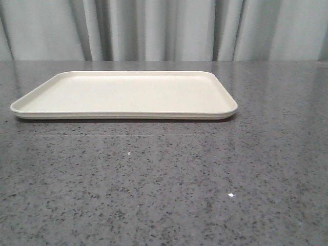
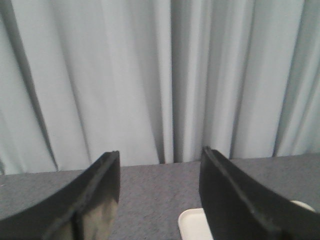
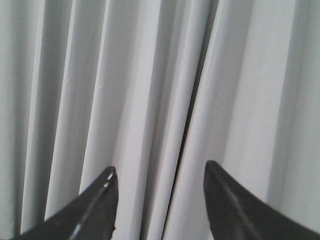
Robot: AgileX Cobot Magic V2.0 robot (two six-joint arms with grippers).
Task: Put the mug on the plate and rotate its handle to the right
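Plate [image 1: 123,95] lies bare on the far half of the grey tabletop [image 1: 164,184]; a tan object, likely the mug, shows partly in the left wrist view, left of the plate. Left pincer [image 2: 160,200] and right pincer [image 3: 160,200] both gape wide, holding nothing, aimed at the curtain [image 3: 150,75]. Risk: with the mug only partly in view, a reach could go astray; only the left wrist view catches a plate corner [image 2: 192,222], the right shows curtain alone.

Grey speckled stone-look table [image 1: 164,195], glossy with small light glints; pale pleated curtain [image 1: 164,28] behind.
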